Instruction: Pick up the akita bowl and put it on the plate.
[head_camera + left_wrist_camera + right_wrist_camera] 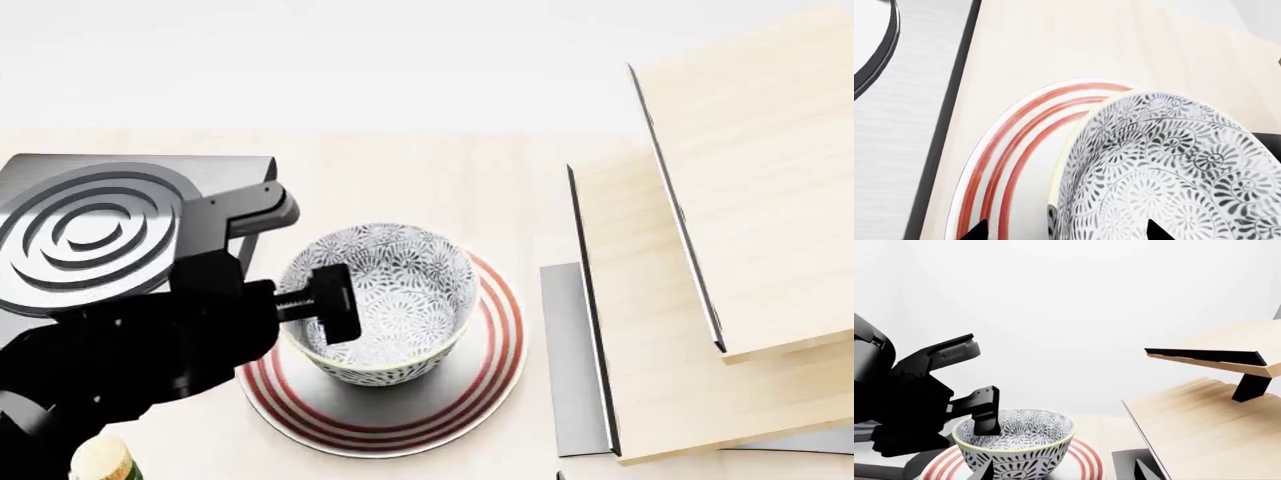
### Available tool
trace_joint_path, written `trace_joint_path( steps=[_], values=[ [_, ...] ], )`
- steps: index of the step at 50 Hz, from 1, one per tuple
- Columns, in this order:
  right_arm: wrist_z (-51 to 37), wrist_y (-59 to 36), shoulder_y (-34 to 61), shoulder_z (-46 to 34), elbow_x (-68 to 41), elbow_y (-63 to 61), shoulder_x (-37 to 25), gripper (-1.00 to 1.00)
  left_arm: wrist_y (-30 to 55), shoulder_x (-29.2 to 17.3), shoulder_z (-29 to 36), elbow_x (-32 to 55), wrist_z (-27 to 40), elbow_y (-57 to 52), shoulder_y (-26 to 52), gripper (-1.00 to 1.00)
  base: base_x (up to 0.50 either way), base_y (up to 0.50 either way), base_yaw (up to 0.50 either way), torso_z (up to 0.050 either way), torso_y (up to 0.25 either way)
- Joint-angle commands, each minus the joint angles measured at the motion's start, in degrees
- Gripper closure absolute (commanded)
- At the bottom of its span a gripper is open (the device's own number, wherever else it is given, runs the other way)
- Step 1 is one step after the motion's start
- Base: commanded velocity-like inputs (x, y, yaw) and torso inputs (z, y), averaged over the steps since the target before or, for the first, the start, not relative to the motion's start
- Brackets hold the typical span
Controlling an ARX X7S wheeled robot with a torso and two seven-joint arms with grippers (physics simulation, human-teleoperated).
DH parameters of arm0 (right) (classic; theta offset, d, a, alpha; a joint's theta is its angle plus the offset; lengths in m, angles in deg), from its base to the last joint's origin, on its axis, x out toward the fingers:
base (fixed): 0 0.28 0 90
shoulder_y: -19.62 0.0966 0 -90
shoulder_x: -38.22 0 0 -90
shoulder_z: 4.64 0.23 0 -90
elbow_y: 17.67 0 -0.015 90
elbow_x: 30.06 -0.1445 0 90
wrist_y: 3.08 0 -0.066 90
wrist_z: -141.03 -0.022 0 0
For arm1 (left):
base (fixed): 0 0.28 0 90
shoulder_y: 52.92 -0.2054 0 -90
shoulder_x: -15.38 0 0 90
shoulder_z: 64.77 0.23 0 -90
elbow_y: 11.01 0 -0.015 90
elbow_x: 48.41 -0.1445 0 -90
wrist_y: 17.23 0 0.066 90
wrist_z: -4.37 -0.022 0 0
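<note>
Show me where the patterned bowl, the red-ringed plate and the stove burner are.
akita bowl (400, 290), head view, on its patterned inner wall.
plate (497, 345), head view, on the red rings of its right rim.
stove burner (87, 230), head view, on its raised grey rings.

Left wrist view: akita bowl (1167, 170) cut off by the frame edge; plate (1021, 150) partly hidden behind the bowl and cropped. Left tool (327, 305): both fingers visible in head view, spread wide open, one inside the bowl; the other is outside it, so it is not gripping. Right tool (1061, 470): only two fingertips (981, 471) at the frame edge. Stove burner (87, 230) partly covered by the left arm.
</note>
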State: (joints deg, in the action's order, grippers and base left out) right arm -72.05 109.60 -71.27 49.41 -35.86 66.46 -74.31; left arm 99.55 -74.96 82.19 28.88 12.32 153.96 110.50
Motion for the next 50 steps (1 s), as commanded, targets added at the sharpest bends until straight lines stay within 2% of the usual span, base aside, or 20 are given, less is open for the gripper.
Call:
trace_joint_path(
  steps=[1, 4, 11, 21, 26, 38, 40, 42, 47, 50],
  values=[
    [-0.02, -0.03, 0.16, -0.11, -0.11, 0.23, 0.02, -1.00, 2.86, -0.45, -5.47, -7.92, -0.99, -0.02, 1.50, -1.00, 0.00, 0.00, 0.00, 0.000, 0.000],
    [-0.11, -0.08, 0.20, -0.03, -0.16, 0.16, -0.03, -1.00, 3.04, -0.48, -5.10, -10.14, -1.32, -0.16, 2.91, -1.00, 0.00, 0.00, 0.00, 0.000, 0.000],
    [-0.37, -0.21, -0.22, 0.02, -0.18, -1.09, -0.41, -1.00, 10.50, -9.89, -6.51, -6.49, 10.51, -23.79, -0.08, -1.00, 0.00, 0.00, 0.00, 0.000, 0.000],
    [-0.81, -0.30, -0.44, 0.69, -0.64, -2.17, -1.19, -1.00, 17.86, -20.84, -7.94, -1.02, 17.85, -49.52, -3.10, -1.00, 0.00, 0.00, 0.00, 0.000, 0.000],
    [-1.10, -0.10, -0.67, 1.01, -0.77, -2.61, -1.51, -1.00, 18.63, -26.57, -9.04, 1.07, 18.16, -58.96, -5.63, -1.00, 0.00, 0.00, 0.00, 0.000, 0.000],
    [-1.45, -0.32, -0.48, 0.97, -0.47, -2.16, -1.30, -1.00, 15.41, -40.56, -15.21, 4.33, 23.23, -78.36, -10.70, -1.00, 0.00, 0.00, 0.00, 0.000, 0.000],
    [-1.63, -0.54, -0.46, 1.24, -0.66, -2.55, -1.50, -1.00, 11.58, -44.65, -18.00, 3.03, 25.14, -84.77, -13.01, -1.00, 0.00, 0.00, 0.00, 0.000, 0.000],
    [-1.68, -0.49, -0.53, 1.31, -0.69, -2.66, -1.60, -1.00, 9.52, -46.40, -20.84, 6.12, 26.59, -86.37, -14.59, -1.00, 0.00, 0.00, 0.00, 0.000, 0.000],
    [-2.01, -0.41, -0.67, 1.74, -0.93, -3.14, -1.94, -1.00, 0.77, -55.39, -27.71, 4.39, 30.96, -97.27, -21.60, -1.00, 0.00, 0.00, 0.00, 0.000, 0.000],
    [-2.07, -0.25, -0.64, 1.78, -0.95, -2.90, -1.91, -1.00, -3.37, -58.80, -30.68, 3.23, 33.21, -100.55, -25.31, -1.00, 0.00, 0.00, 0.00, 0.000, 0.000]
  ],
)
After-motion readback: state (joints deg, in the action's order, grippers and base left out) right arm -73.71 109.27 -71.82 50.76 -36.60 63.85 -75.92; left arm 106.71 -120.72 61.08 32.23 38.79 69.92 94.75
